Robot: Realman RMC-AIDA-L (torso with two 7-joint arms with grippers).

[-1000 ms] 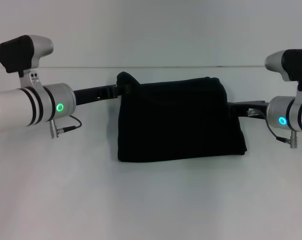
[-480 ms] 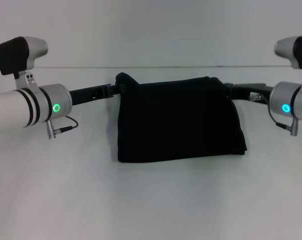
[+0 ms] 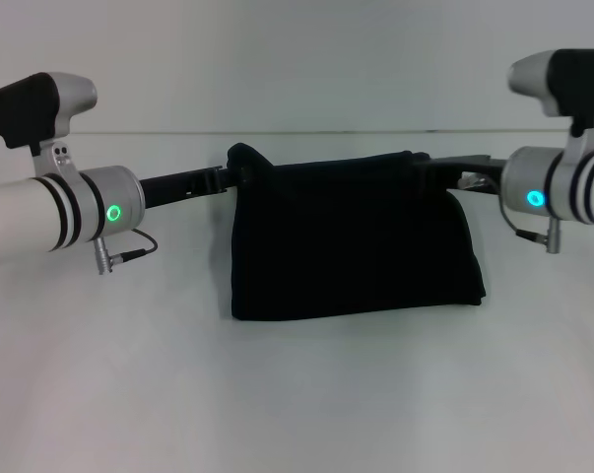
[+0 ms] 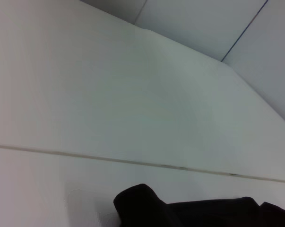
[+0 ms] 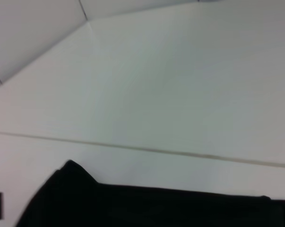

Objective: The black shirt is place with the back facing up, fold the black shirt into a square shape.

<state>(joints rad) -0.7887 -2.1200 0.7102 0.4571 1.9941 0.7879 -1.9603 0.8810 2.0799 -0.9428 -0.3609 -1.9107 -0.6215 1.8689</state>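
Observation:
The black shirt (image 3: 351, 236) lies folded into a wide rectangle on the white table (image 3: 277, 394). Its far left corner is bunched up into a small peak. My left gripper (image 3: 239, 177) reaches in from the left and is part open at that bunched corner. From the right, my right gripper (image 3: 442, 169) sits at the shirt's far right corner, touching or just beside the fabric. The left wrist view shows the shirt (image 4: 189, 213) with its raised corner. In the right wrist view only the shirt's (image 5: 156, 208) far edge appears. Neither wrist view shows fingers.
A thin seam runs across the table top, close to the shirt's far side. Bare white table surface lies in front of the shirt and to both sides.
My right gripper has moved from the shirt's right side, farther back and inward, to its far right corner. The left gripper and the shirt have stayed in place.

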